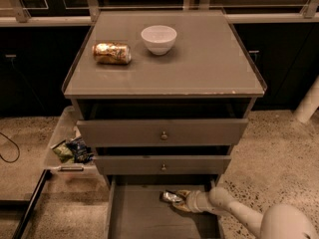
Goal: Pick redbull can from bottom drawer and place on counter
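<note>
The redbull can (170, 197) lies on its side on the floor of the open bottom drawer (144, 218), near the back, just under the middle drawer. My gripper (179, 201) is inside the bottom drawer, reaching in from the right, right at the can's right end. That end is hidden by the gripper. The pale arm (234, 210) runs off to the lower right. The counter (199, 59) is the cabinet's flat top above.
A gold can (111, 53) lies on its side and a white bowl (158, 39) stands on the counter's back left. Two knobbed drawers (162, 133) stick out slightly above the bottom one. A tray of snack bags (72, 151) sits on the floor to the left.
</note>
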`<action>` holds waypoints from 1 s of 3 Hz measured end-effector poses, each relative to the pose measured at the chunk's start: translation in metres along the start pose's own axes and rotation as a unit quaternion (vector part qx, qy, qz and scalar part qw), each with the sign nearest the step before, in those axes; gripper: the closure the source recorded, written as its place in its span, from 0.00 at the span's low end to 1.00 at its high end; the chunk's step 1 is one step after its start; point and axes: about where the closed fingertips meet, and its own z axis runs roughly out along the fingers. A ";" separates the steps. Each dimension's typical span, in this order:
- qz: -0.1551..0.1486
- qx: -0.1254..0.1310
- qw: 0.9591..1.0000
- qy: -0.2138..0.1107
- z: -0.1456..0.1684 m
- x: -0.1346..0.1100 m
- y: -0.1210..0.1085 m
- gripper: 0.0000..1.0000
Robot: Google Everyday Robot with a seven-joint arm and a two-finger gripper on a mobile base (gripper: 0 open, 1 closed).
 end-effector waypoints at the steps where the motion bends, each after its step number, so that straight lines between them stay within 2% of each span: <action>1: 0.002 -0.009 1.000 -0.011 -0.044 -0.014 0.004 1.00; 2: -0.009 0.003 1.000 -0.006 -0.106 -0.035 -0.005 1.00; 3: -0.042 0.023 0.999 0.009 -0.186 -0.077 -0.035 1.00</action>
